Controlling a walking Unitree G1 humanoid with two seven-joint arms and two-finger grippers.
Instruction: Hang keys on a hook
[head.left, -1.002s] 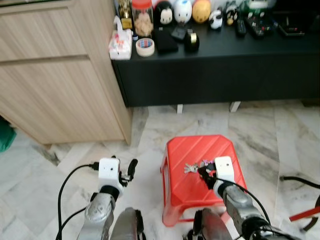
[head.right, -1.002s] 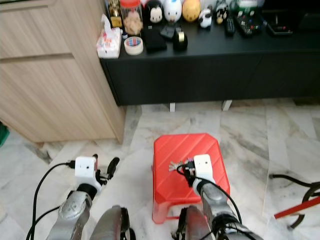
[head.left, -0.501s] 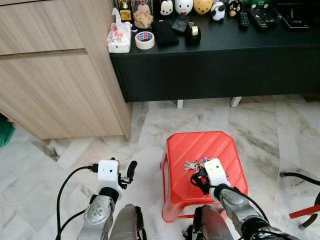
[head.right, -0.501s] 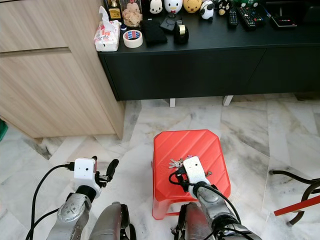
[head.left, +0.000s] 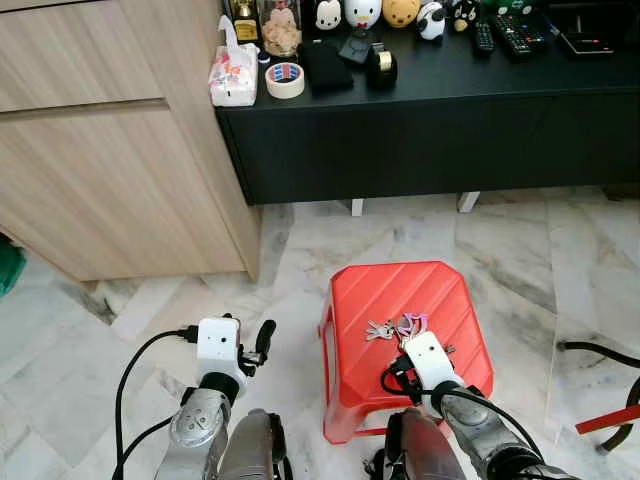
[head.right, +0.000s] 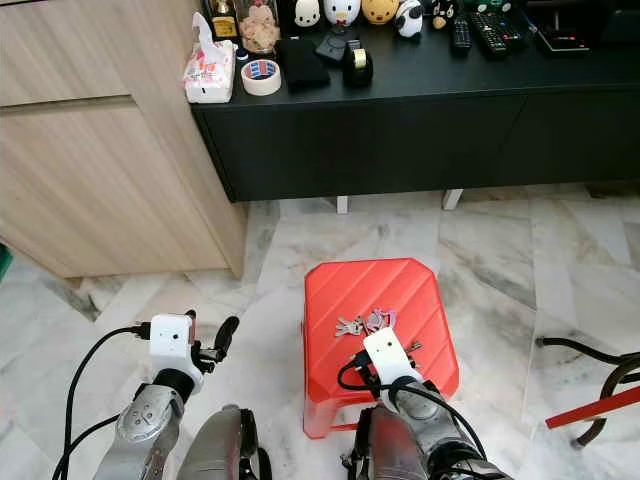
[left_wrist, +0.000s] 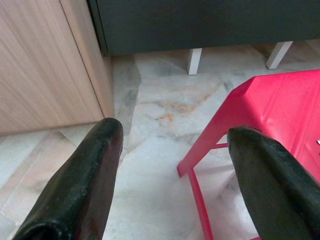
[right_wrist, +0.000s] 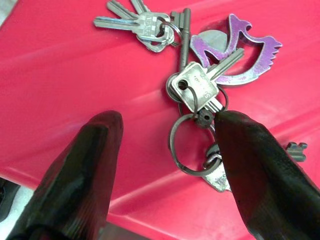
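The bunch of silver keys (right_wrist: 192, 90) on linked metal rings, with a purple winged charm (right_wrist: 239, 47) on it, lies flat on top of the red ribbed plastic stool (head.left: 400, 290), towards the robot's side of the seat. One loose silver ring (right_wrist: 182, 145) of the bunch sits between the two black fingers of the right gripper (right_wrist: 165, 175), which hangs just above the seat with its fingers spread wide; nothing is pinched in them, and the keys rest on the plastic. The right finger (right_wrist: 255, 165) is close beside the nearest keys; I can't tell whether it touches them.

The left gripper (left_wrist: 172, 180) is also spread wide and empty, held low over the pale marble floor (head.left: 330, 240) to the left of the stool. Beyond the stool stands a long black cabinet (head.left: 430, 130) with a roll of tape (head.left: 286, 80), a tissue pack (head.left: 231, 78) and small figurines on top, and beside it a light wooden cupboard (head.left: 110, 160).
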